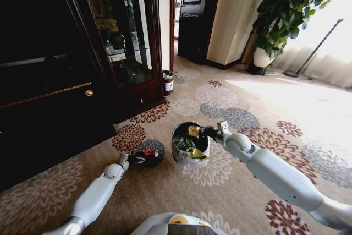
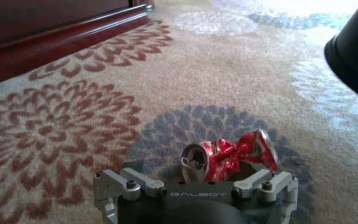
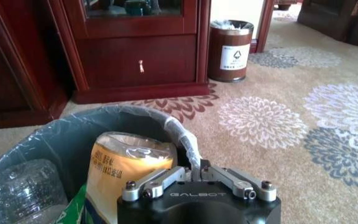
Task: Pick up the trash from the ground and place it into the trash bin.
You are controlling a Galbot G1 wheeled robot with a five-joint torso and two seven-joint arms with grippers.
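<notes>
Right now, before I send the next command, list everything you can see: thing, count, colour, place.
crushed can: 1, red, on the carpet's grey flower, at the left gripper.
trash bin: 1, dark rim, grey liner, centre carpet.
yellow-labelled bottle: 1, in the bin beside the right gripper.
clear bottle: 1, in the bin.
green wrapper: 1, in the bin.
brown cylinder bin: 1, white label, by the cabinet.
cabinet: 1, dark wood, glass door.
potted plant: 1, green, far corner.
left gripper: open, around the can.
right gripper: shut, over the bin.
</notes>
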